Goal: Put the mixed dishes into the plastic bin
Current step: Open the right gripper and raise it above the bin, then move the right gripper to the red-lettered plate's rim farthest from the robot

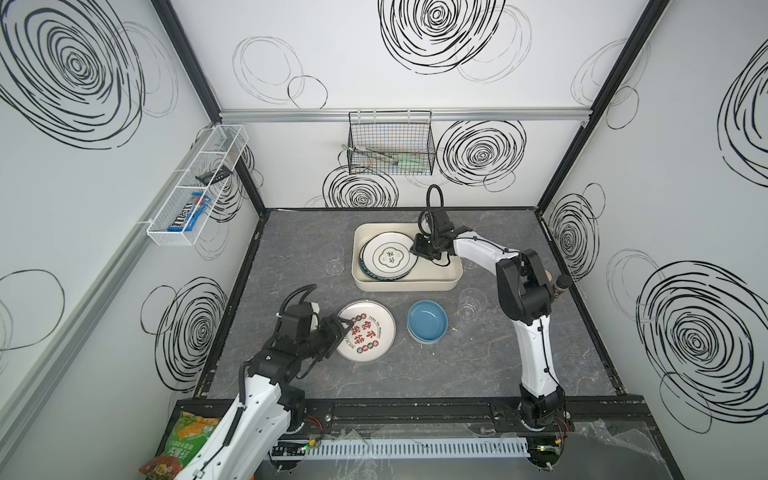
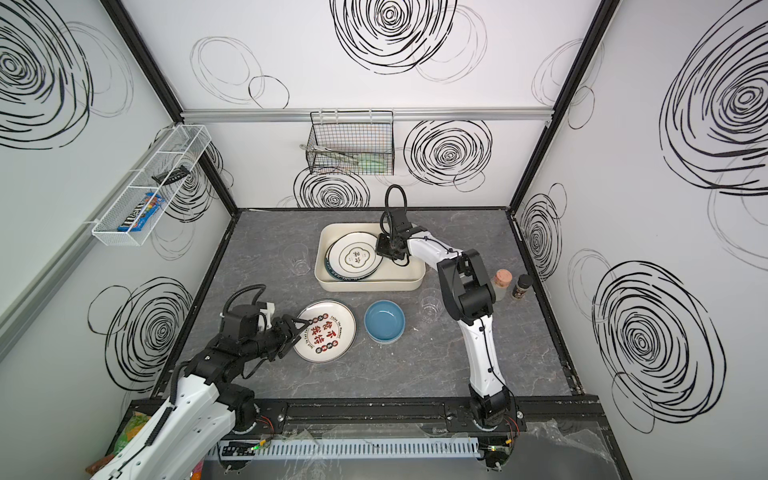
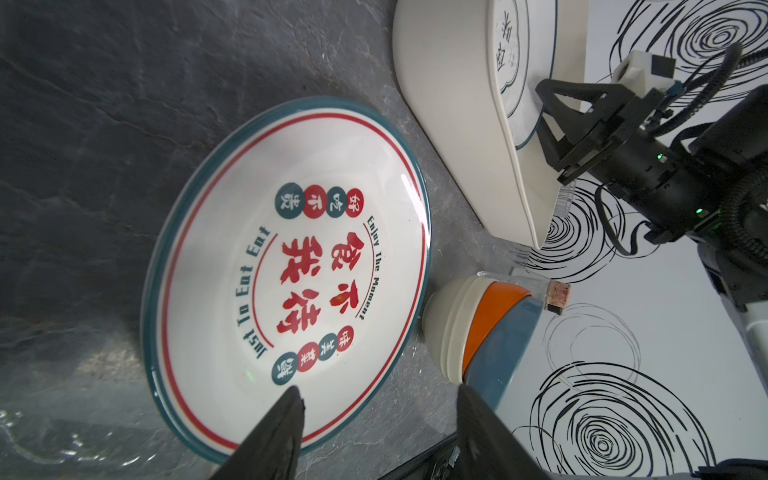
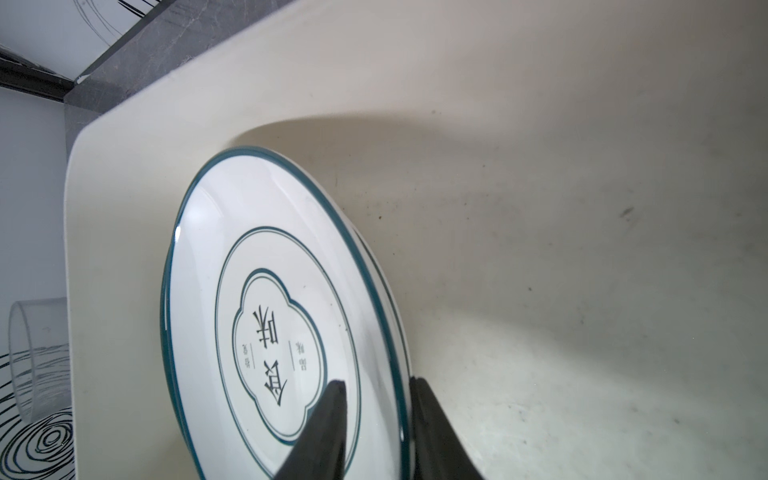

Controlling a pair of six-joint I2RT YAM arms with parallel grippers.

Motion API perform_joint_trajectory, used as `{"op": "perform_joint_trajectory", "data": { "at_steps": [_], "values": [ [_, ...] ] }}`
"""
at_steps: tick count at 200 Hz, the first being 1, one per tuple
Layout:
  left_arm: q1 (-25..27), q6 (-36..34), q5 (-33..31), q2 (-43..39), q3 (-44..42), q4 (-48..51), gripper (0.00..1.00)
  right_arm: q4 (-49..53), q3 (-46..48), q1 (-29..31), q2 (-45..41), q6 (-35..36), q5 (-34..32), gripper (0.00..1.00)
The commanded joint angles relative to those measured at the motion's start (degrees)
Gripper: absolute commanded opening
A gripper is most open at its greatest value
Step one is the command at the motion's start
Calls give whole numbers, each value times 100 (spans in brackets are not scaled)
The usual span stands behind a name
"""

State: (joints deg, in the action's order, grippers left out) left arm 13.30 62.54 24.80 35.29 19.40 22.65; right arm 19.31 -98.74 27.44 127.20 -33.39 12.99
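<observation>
Plastic bin [image 1: 415,286] on grey tabletop [image 1: 415,365], swirl-printed walls [image 1: 353,75], left gripper [image 1: 343,333] wide, right gripper [image 1: 417,248] narrow astride plate [image 1: 388,259]

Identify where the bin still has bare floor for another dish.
Bare: the bin floor between the stacked plates and its right wall, though the right end effector hangs at the plates' edge. Crowded: the bin's left half, filled by the plates.

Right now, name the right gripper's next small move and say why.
Probably lift the right gripper straight up, clear of the green-rimmed plate: that plate already lies on another inside the plastic bin, and the jaws stand apart around its rim.
</observation>
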Motion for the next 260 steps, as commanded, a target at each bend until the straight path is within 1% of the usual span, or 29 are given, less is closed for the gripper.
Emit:
{"op": "perform_joint_trajectory", "data": {
  "at_steps": [1, 38, 71, 109, 150, 168, 201, 223, 260],
  "values": [
    [-44, -23, -62, -40, -41, -86, 62, 194, -223, 52, 139, 71, -43, 31],
    [-47, -27, -89, -40, -41, -66, 62, 335, -336, 80, 182, 122, -133, 41],
    [-56, -40, -124, -40, -35, -34, 62, 423, -331, 101, 114, 169, -303, 45],
    [-67, -77, -227, -13, 1, 86, 62, 547, -257, 107, -133, 286, -541, 47],
    [-78, -193, -498, 70, 118, 411, 62, 491, 187, 124, -804, 400, -571, 48],
    [-72, -216, -591, 101, 147, 529, 62, 430, 445, 147, -1183, 483, -455, 47],
    [-56, -329, -941, 170, 257, 944, 63, 330, 968, 260, -1868, 667, -30, 47],
    [-51, -335, -1085, 176, 266, 1063, 65, 389, 1213, 369, -2225, 778, 141, 47],
    [-38, -339, -1277, 200, 214, 1208, 65, 402, 1494, 544, -2626, 970, 849, 46]
  ]
}}
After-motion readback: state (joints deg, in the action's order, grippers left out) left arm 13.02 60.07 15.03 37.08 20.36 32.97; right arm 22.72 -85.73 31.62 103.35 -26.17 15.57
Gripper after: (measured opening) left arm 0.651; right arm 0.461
